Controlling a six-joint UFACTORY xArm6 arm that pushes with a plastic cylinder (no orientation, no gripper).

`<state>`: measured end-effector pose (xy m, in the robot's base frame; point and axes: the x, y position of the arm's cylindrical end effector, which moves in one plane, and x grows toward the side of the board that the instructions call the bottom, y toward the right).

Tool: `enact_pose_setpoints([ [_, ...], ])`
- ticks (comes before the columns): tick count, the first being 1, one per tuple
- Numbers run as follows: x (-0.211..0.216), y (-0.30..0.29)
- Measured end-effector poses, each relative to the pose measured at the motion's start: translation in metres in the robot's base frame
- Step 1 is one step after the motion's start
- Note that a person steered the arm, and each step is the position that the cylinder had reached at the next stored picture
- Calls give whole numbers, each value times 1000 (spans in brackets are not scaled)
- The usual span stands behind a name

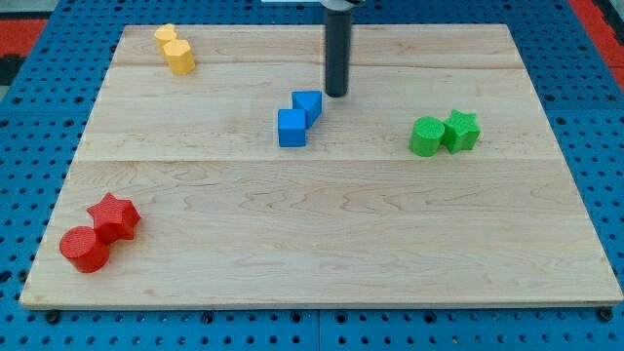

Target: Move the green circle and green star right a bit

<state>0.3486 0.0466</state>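
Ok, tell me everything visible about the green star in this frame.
The green star is a small, chunky matte block, plastic-looking, lying flat on the wooden board at the view's right. Its left side touches the green circle. Nothing else touches it; my tip stands well to its left, beside the blue blocks.

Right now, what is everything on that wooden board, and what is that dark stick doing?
green circle: one, green, the view's right, touching the star's left side
green star: one, green, the view's right, beside the circle
blue blocks: two, blue, middle of the board, touching, one diagonally behind the other
yellow blocks: two, yellow, the view's top left, touching
red star: one, red, the view's bottom left
red circle: one, red, bottom left, against the red star
wooden board: one, pale wood, on a blue pegboard
my tip: one dark rod, just right of the upper blue block, well left of the green pair
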Motion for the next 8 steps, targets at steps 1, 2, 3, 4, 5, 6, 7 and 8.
enact_pose_setpoints([
  [1, 20, 13],
  [2, 20, 13],
  [3, 41, 13],
  [4, 62, 14],
  [5, 64, 25],
  [6, 64, 76],
  [7, 64, 101],
  [8, 59, 91],
])
